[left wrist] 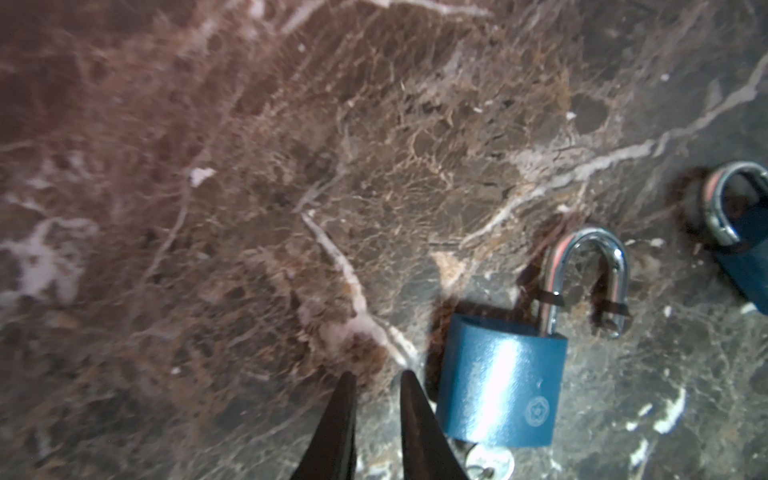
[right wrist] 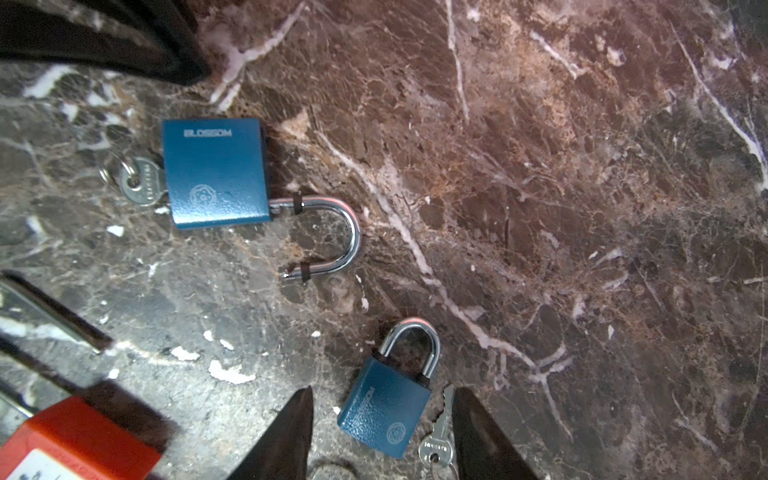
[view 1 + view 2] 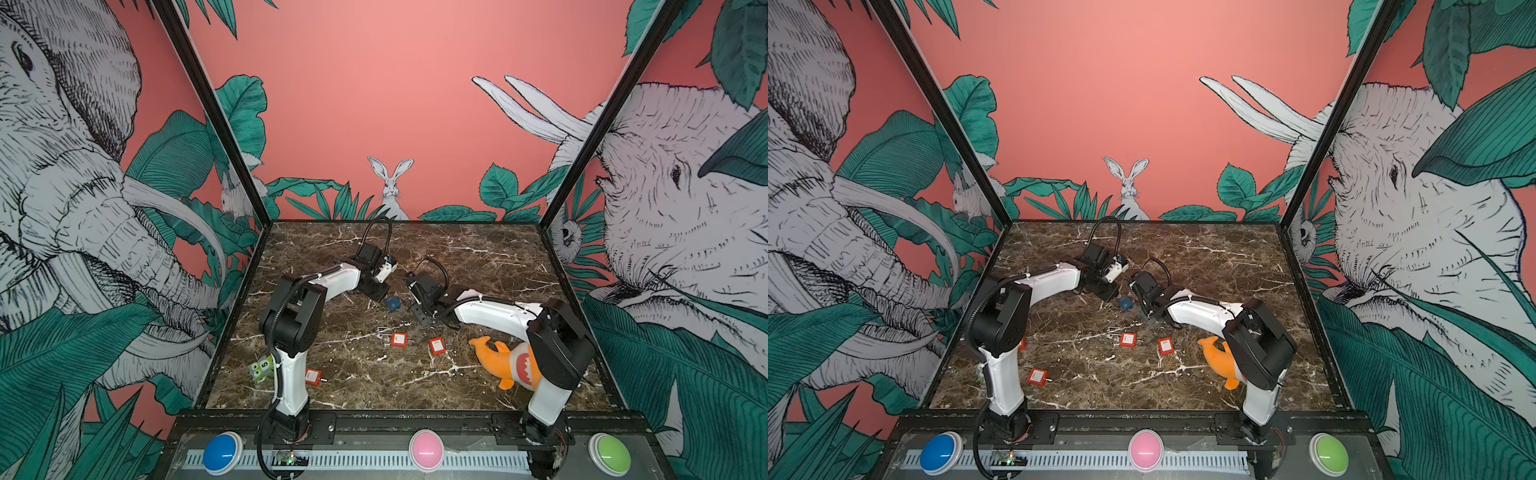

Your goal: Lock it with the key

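Key [image 1: 490, 461] half out of frame beside padlock [image 1: 498, 382]

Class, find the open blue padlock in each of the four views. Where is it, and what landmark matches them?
In a top view: padlock, just below picture centre.
In a top view: same spot.
Left wrist: right beside the left pincer, at.
Right wrist: beyond the small padlock, key in its base, at.
Landmark: small padlock, shut, in both wrist views; not seen in top views.
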Tool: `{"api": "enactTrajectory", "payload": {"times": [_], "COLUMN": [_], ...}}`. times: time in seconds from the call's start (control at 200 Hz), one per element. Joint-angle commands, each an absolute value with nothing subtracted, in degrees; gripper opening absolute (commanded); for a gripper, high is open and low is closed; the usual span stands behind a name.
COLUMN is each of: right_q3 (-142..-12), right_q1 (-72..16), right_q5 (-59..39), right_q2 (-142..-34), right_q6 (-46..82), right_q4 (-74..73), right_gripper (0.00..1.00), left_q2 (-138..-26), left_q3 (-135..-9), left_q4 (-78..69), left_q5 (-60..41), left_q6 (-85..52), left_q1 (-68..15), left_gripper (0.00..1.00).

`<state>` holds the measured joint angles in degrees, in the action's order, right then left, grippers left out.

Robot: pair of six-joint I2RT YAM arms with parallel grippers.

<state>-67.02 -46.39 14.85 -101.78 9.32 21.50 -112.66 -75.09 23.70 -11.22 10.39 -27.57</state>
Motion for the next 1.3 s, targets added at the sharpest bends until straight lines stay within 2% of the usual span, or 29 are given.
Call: {"api": "enactTrajectory", "payload": {"times": [0.0, 0.275, 0.42, 0.485, 0.67, 0.85, 0.94, 1.076, 1.291], "right_q3": [-66.18, -61.94, -58.43, -57.59, -62.48, -67.39, -67.95, -71.35, -77.48], "right_q1": [-46.13, -44.69, -43.09, -43.05, -42.74, -42.63, -42.63, -42.79, -43.03], "right_q5": [17.05, 15.1, 4.11, 3.25, 5.23, 2.46, 1.62, -3.4, -2.63], "right_q2": [-100.23, -96.71, -94.43, -93.7, -96.63, -100.01, -100.68, -103.4, -108.75], "right_q6": [8.35, 10.17, 7.87, 7.56, 6.96, 10.84, 13.71, 17.46, 23.84], "right_q4": [21.84, 19.38, 13.48, 12.09, 18.23, 22.21, 21.92, 24.29, 28.89], "right_gripper": [0.54, 0.55, 0.52, 0.51, 0.51, 0.5, 0.5, 0.5, 0.54], "left_q2": [-113.41, -110.99, -107.88, -106.97, -106.13, -105.39, -103.31, -98.56, -89.24], "left_q3": [-77.17, -74.59, -70.85, -69.7, -67.45, -65.83, -64.14, -61.35, -56.69], "left_q4": [26.66, 27.91, 26.13, 25.5, 21.61, 18.83, 18.37, 18.47, 13.09], "left_q5": [-10.72, -11.28, -13.04, -13.78, -18.21, -20.38, -17.75, -8.1, -6.09], "left_q6": [7.94, 6.42, 3.92, 3.21, 2.12, 2.12, 2.88, 1.89, 3.01], "left_q1": [-28.32, -30.5, -31.16, -31.53, -32.3, -32.34, -32.27, -29.54, -24.01], "left_gripper": [0.22, 0.22, 0.21, 0.21, 0.21, 0.21, 0.21, 0.2, 0.21]}}
